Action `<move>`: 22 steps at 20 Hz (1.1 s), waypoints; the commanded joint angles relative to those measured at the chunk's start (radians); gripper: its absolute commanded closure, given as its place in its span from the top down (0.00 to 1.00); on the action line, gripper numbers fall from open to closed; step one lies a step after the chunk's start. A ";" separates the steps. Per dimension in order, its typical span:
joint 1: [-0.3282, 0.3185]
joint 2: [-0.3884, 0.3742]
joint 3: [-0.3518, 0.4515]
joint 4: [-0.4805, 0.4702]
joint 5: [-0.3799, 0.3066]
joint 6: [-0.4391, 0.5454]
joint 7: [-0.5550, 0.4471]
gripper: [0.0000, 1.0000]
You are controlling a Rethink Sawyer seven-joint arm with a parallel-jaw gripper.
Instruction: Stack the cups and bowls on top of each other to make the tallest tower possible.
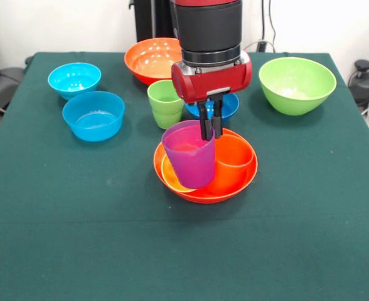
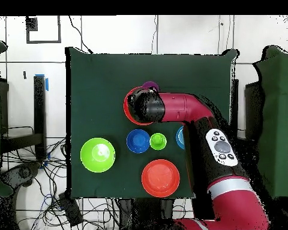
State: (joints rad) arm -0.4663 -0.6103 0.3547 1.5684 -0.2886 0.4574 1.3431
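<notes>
Green-clothed table point(image 1: 310, 207): purple cup point(image 1: 189, 155), rim pinched by gripper point(image 1: 210, 135) fingers over orange bowl point(image 1: 206, 188), may tip w/ off-centre release.

Front view: oblique, close, across the green table point(image 1: 59, 251) toward the arm point(image 1: 208, 28). Overhead view: straight down, farther off. Both share most of the tabletop.

Six bowls point(image 1: 94, 115), four cups point(image 1: 166, 103) show.
</notes>
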 commanded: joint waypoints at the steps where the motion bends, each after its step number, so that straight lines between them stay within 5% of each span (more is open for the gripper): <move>1: 0.013 0.056 0.010 -0.016 -0.004 0.015 0.093 0.00; 22: 0.056 0.026 -0.068 -0.025 -0.014 0.027 0.139 0.00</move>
State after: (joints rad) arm -0.4470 -0.6117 0.3209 1.5684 -0.2886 0.4574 1.3431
